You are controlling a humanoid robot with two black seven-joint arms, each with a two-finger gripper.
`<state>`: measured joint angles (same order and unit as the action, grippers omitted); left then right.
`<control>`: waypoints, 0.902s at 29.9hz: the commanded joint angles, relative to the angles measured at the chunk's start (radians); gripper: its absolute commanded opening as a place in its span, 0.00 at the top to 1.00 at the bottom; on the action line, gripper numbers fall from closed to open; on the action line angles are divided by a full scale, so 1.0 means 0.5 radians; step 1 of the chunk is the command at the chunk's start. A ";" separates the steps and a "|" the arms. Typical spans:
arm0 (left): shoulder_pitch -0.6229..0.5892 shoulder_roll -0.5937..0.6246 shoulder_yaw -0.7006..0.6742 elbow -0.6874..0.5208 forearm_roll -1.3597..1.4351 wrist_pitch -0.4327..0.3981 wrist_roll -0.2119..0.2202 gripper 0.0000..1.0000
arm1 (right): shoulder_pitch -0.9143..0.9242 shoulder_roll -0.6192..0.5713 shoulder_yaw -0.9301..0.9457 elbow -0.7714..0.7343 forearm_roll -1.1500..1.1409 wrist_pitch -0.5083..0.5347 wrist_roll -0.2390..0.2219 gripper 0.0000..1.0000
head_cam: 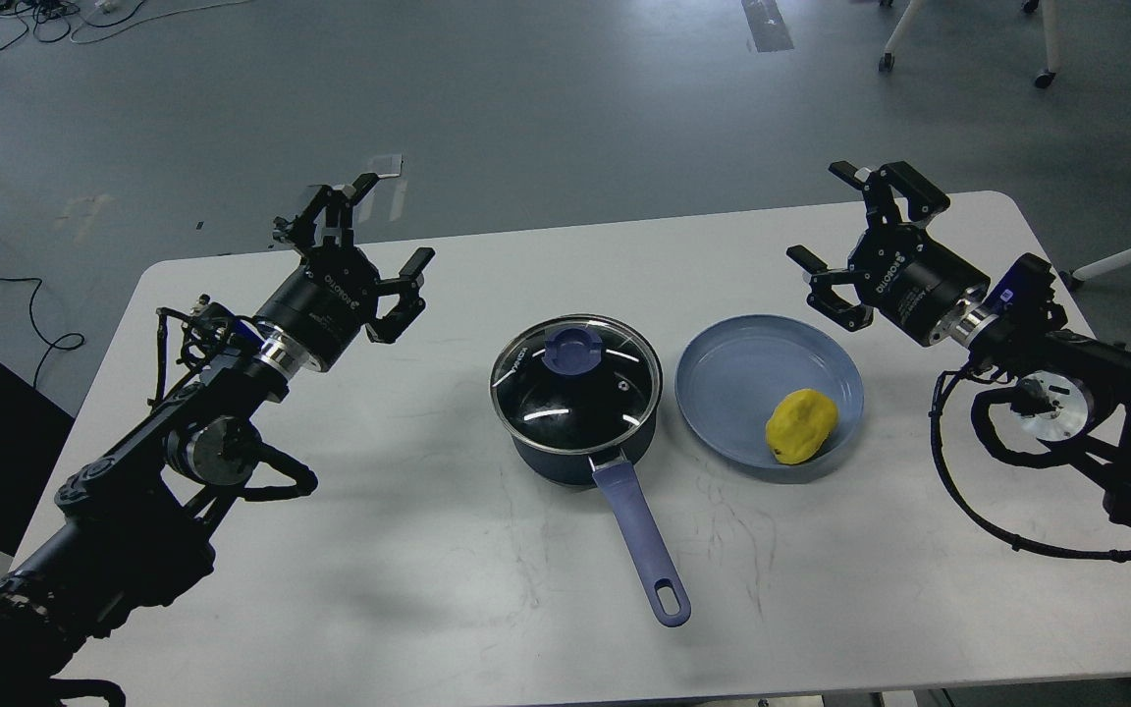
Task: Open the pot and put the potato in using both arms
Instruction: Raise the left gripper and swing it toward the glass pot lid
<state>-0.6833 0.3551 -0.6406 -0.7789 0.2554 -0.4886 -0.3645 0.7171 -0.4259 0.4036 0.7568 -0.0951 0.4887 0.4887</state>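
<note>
The dark navy pot (565, 454) stands mid-table with a glass lid (575, 385) on it, topped by a blue knob (572, 350). Its long periwinkle handle (642, 540) points toward the front edge. The yellow potato (801, 424) lies on a shallow blue plate (737, 373) just right of the pot. My left gripper (361, 234) hovers open to the left of the pot, holding nothing. My right gripper (845, 231) hovers open beyond the plate's far right side, also holding nothing.
The white table (428, 550) has rounded corners and faint scratches in front of the pot. Cables lie on the grey floor at the far left. Chair legs on castors stand at the far right.
</note>
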 commanded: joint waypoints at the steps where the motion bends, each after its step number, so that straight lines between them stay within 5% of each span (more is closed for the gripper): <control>1: 0.063 -0.038 0.005 0.002 -0.001 0.000 -0.010 0.02 | -0.001 -0.035 0.009 0.005 0.000 0.000 0.000 0.00; 11: -0.041 0.053 -0.007 0.048 -0.035 0.000 -0.032 0.02 | 0.029 -0.157 0.003 0.005 0.003 0.000 0.000 0.00; 17: -0.237 0.103 0.002 0.281 0.001 0.000 -0.029 0.02 | 0.029 -0.249 0.000 0.017 0.003 0.000 0.000 0.00; 21: -0.275 0.237 0.002 -0.021 0.274 0.000 -0.059 0.02 | 0.029 -0.311 0.000 0.023 0.006 0.000 0.000 0.00; 25: -0.305 0.370 -0.001 -0.527 1.002 0.000 -0.248 0.02 | 0.029 -0.338 0.003 0.036 0.006 0.000 0.000 0.00; 27: -0.309 0.388 -0.001 -0.739 1.332 0.000 -0.248 0.02 | 0.023 -0.345 0.003 0.036 0.006 0.000 0.000 0.00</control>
<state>-0.8317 0.5303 -0.6406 -1.0020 0.6972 -0.4887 -0.4637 0.7310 -0.5918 0.4040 0.7733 -0.0920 0.4887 0.4887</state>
